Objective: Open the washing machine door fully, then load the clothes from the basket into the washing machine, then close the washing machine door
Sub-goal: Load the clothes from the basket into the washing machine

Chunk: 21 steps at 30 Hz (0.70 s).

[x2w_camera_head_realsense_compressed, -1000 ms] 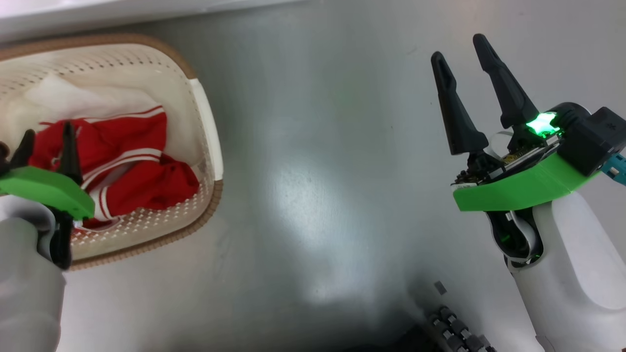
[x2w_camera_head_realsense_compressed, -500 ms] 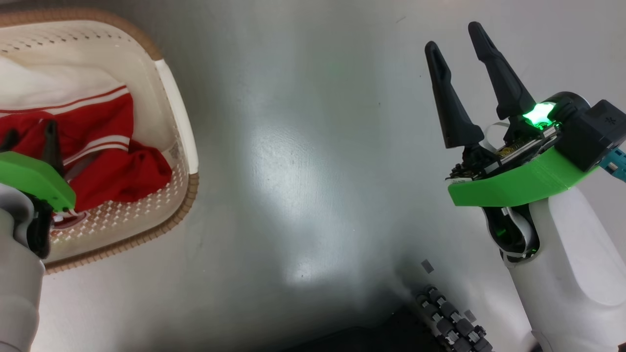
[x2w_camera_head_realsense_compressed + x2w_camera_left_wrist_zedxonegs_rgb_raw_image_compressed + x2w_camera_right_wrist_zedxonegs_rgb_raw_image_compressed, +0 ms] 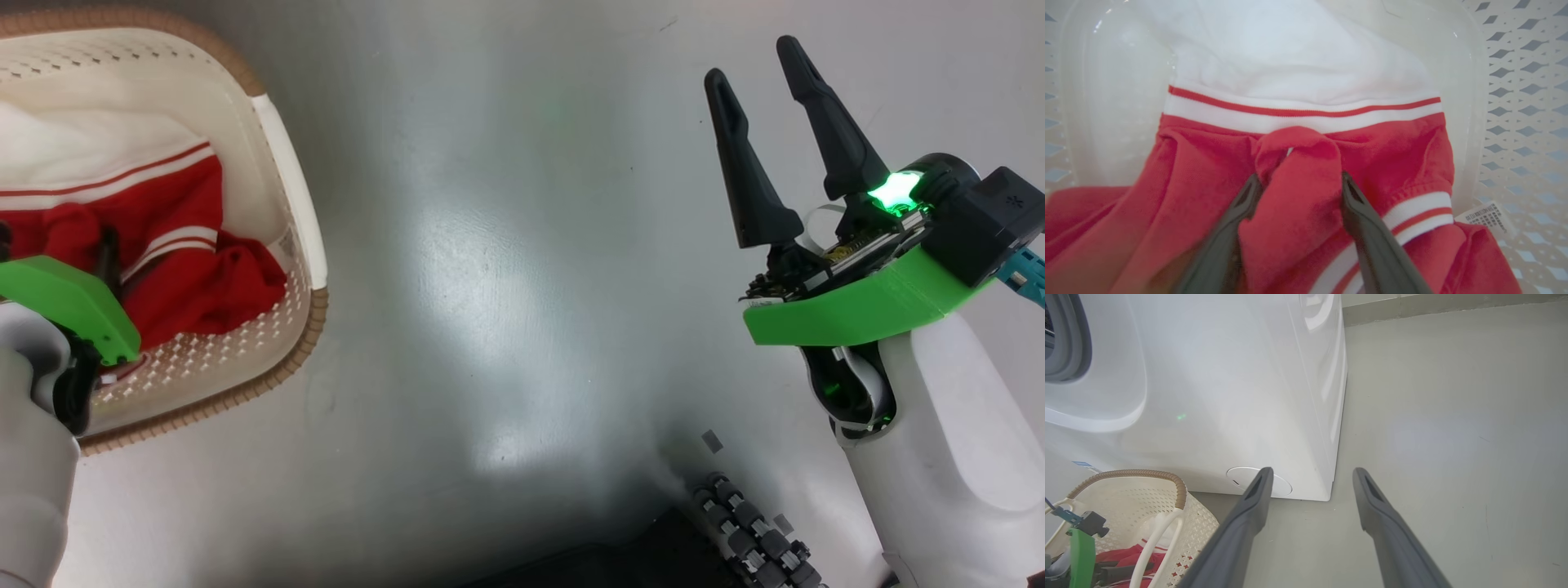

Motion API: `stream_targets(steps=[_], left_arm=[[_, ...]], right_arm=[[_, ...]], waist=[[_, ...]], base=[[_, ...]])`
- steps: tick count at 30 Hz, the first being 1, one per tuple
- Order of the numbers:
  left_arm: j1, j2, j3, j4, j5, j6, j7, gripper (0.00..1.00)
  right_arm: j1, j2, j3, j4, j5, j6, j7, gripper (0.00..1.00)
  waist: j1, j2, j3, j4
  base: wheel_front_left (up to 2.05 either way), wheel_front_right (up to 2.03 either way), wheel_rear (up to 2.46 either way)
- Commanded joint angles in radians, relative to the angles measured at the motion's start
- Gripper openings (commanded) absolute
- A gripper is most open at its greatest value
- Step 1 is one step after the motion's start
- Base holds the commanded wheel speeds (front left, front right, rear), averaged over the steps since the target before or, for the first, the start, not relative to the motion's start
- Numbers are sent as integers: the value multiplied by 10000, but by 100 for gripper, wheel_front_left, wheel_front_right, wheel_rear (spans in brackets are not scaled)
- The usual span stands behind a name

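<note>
- Clothes (image 3: 188, 269) in the head view: a crumpled red heap with white stripes lies in the cream basket (image 3: 304, 327) at the left, on the grey floor (image 3: 506, 245). The left gripper (image 3: 54, 237) is down in the heap, its fingers mostly hidden behind its green cover. The right gripper (image 3: 753, 59) hangs well apart over bare floor, jaws spread wide and holding nothing.
- Left wrist view: the left gripper (image 3: 1300, 177) stands spread wide, one finger on each side of a raised red fold (image 3: 1298, 204), both fingers (image 3: 1372, 245) touching cloth. The jaws are not pinched in, so I judge nothing is gripped yet. Beyond the fold runs a striped band (image 3: 1298, 110), then plain white fabric (image 3: 1290, 49). A small printed label (image 3: 1488, 214) lies at the right, against the basket's perforated wall.
- Handling, as a judgement: the fabric is soft, light and limp, neither fragile nor slippery. It will sag and trail when lifted, so part may drag on the basket rim. The fold between the fingers is a good hold, being bunched and several layers thick. A single flat layer, or the label, would likely slip out.
- Right wrist view: the right gripper (image 3: 1312, 470) is wide open and empty, pointing at the lower corner of the white washing machine (image 3: 1229, 396), near its round flap (image 3: 1284, 486). The basket stands just before the machine with red cloth inside. The grey door seal (image 3: 1069, 347) shows at the upper left.
</note>
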Motion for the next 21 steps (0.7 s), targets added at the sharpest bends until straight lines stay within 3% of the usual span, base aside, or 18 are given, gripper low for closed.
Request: stream_targets(steps=[1, 2, 21], left_arm=[[163, 450, 100, 4, -83, -28, -18, 45], [155, 453, 33, -13, -124, -28, -27, 0], [703, 362, -1057, -544, -1258, -28, -1055, 0]], right_arm=[[356, 32, 159, -192, -31, 16, -48, 100], [356, 28, 157, -191, -31, 16, -48, 100], [357, -42, 254, 11, 14, 16, -48, 100]], waist=[[0, -1, 4, 9], [0, -1, 10, 18], [0, -1, -845, 334]], base=[[0, 0, 0], [0, 0, 0], [0, 0, 0]])
